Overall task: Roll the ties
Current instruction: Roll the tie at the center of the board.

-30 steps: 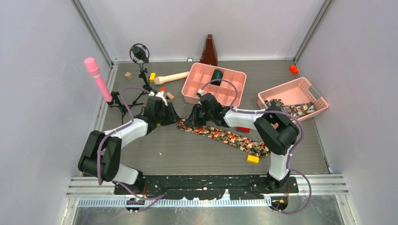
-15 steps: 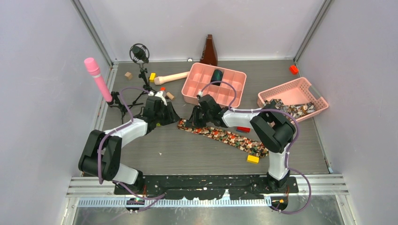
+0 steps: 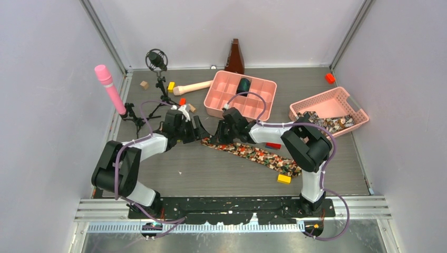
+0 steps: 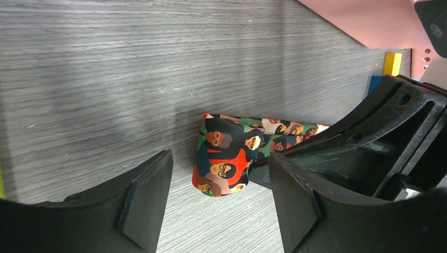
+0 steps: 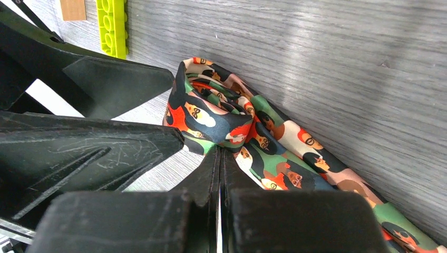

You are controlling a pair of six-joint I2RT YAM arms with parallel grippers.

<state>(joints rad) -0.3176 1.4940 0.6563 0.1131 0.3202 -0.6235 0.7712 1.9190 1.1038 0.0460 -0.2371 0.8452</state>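
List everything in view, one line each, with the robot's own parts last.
tie: one, dark multicoloured print, mid-table, left end curled
spare ties: several, similar print, in basket
basket: one, pink, right side
tray: one, pink, compartmented, back centre
cylinder: one, dark, in a tray compartment
metronome: one, brown, back wall
microphone: one, black, on tripod, back left
tube: one, pink, on stand, far left
wooden pin: one, pale, left of tray
blocks: at least six, red, yellow, wood, scattered
left pincer: black, open, facing the curl
right pincer: black, shut on the tie
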